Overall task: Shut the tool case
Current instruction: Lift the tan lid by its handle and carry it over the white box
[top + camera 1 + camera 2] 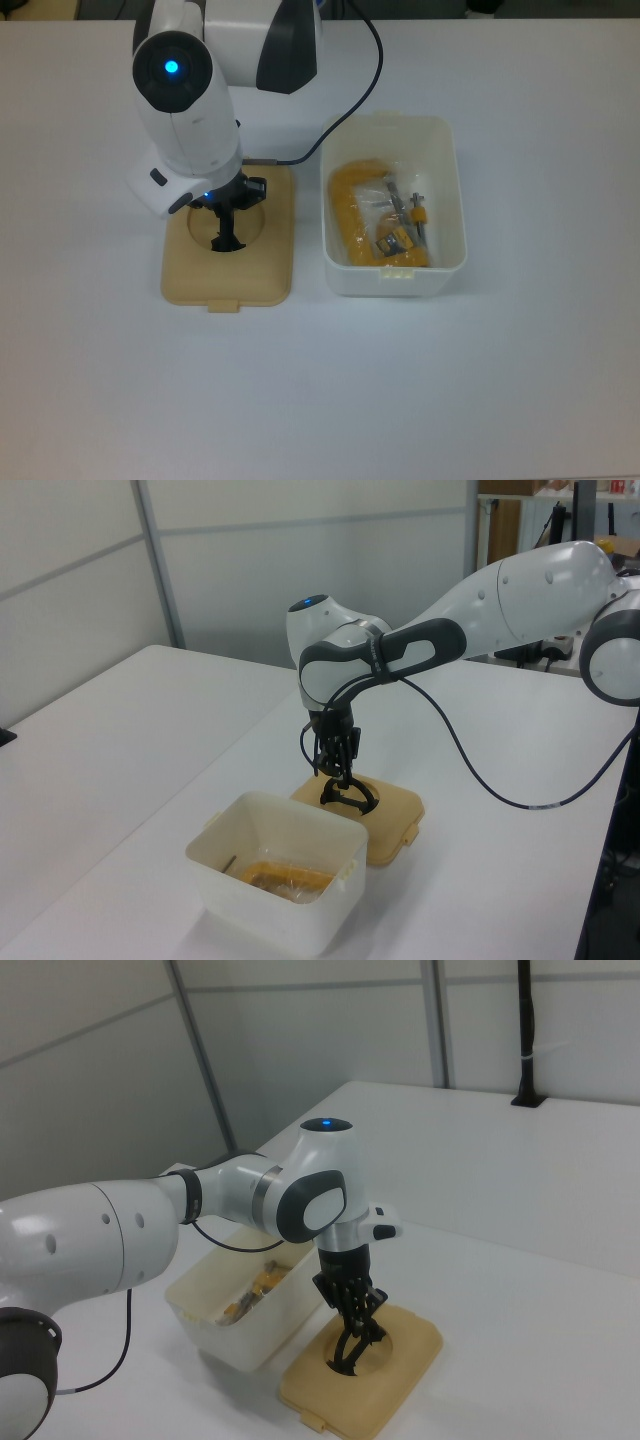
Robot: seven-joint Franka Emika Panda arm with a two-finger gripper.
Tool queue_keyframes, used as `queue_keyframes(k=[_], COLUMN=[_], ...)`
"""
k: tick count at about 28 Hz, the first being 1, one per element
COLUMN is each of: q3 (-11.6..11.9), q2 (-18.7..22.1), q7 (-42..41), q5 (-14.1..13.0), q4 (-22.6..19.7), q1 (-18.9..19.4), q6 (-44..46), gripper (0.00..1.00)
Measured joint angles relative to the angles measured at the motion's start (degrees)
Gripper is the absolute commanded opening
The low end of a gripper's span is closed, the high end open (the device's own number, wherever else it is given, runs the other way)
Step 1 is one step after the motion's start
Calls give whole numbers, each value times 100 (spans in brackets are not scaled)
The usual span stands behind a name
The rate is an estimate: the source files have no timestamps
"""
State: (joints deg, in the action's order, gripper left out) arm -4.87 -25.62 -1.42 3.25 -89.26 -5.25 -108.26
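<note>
The tool case's white tub [390, 281] stands open on the top view's right, with a yellow clamp [349, 215] in a plastic bag inside. Its beige lid [226, 285] lies flat on the table to the tub's left, a small gap between them. The black handle [226, 241] stands up from the lid's round recess. My gripper [229, 212] points straight down over it, fingers shut on the handle's top. In the left view the gripper [338, 773] holds the handle [349, 797] above the lid [396, 811], behind the tub [272, 898]. The right view shows gripper [356, 1322], lid [402, 1353] and tub [214, 1333].
A black cable [366, 82] runs from the arm down past the tub's far left corner to the wrist. White table [400, 400] surrounds both parts. The arm's bulky white links hang over the lid's far end in the top view.
</note>
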Motion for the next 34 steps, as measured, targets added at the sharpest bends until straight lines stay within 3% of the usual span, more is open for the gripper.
queue_keyframes(k=[18,34], q3=[46,-43], q2=[816,931], q7=[-57,33], q5=[-14,-295], q4=[394,924], q1=[-329,-223], q6=[975,1481], gripper=[0,0])
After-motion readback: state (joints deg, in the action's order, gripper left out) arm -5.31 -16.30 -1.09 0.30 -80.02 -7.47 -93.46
